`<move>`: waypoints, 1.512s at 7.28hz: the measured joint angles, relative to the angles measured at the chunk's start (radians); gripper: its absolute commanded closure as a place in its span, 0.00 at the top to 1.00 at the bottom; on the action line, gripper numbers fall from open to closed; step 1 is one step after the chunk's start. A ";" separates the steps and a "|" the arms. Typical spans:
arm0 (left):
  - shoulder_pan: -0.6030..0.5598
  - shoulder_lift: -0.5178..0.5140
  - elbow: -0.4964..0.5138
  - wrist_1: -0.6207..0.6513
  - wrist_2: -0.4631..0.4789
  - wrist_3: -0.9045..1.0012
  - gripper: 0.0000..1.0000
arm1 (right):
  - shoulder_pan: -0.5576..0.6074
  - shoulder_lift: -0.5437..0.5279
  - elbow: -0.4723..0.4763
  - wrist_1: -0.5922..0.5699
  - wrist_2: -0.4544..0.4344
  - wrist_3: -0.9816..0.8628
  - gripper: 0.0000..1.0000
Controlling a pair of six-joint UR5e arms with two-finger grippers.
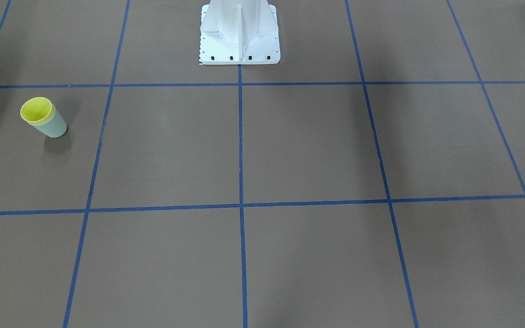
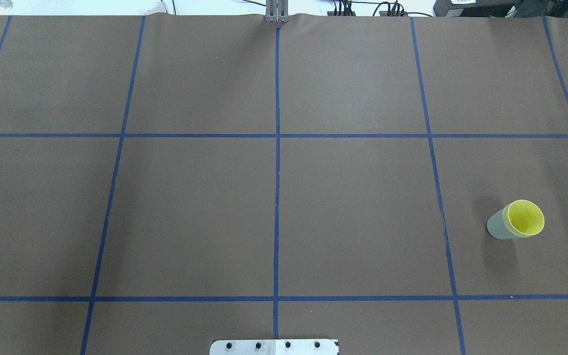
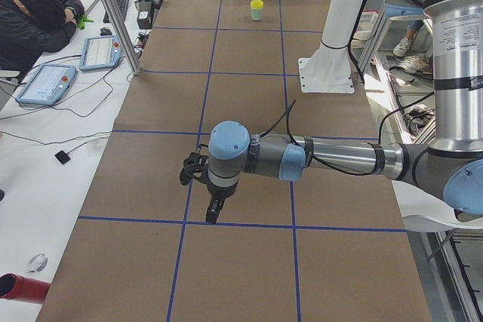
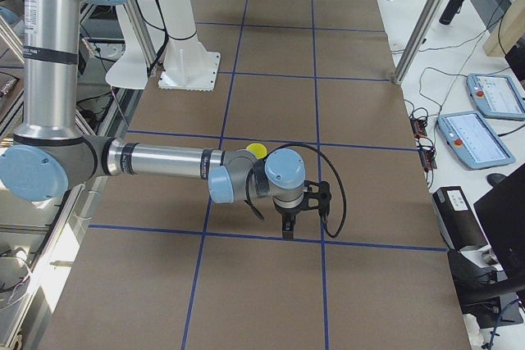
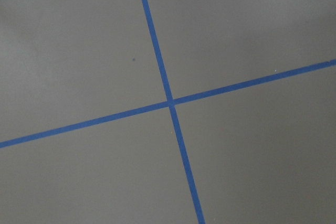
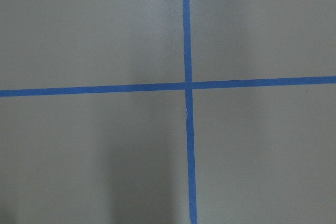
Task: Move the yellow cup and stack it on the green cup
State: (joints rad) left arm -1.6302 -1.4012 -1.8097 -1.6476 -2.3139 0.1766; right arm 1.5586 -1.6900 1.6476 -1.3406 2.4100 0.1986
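The yellow cup sits nested inside the green cup, with only its rim and inside showing. The stacked pair stands upright on the brown table on my right side; the overhead view shows the yellow cup in the green cup. The pair is small and far off in the exterior left view. The left gripper and right gripper show only in the side views, above the table and away from the cups. I cannot tell whether they are open or shut. Both wrist views show only bare table.
The white robot pedestal stands at the table's middle near edge. Blue tape lines grid the brown table. An operator with tablets sits beside the table, and metal frame posts stand at its side.
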 measured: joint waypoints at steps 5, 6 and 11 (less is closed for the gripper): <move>-0.023 0.032 -0.005 0.005 -0.004 0.006 1.00 | -0.011 -0.003 0.009 -0.063 -0.034 -0.004 1.00; -0.023 0.032 -0.006 0.005 -0.004 0.006 1.00 | -0.019 0.000 0.049 -0.119 -0.049 -0.004 1.00; -0.022 0.027 -0.007 0.006 -0.004 0.006 1.00 | -0.019 -0.003 0.199 -0.264 0.009 -0.044 1.00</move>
State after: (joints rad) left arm -1.6519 -1.3740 -1.8167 -1.6414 -2.3179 0.1825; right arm 1.5399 -1.6926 1.8469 -1.6044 2.4192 0.1547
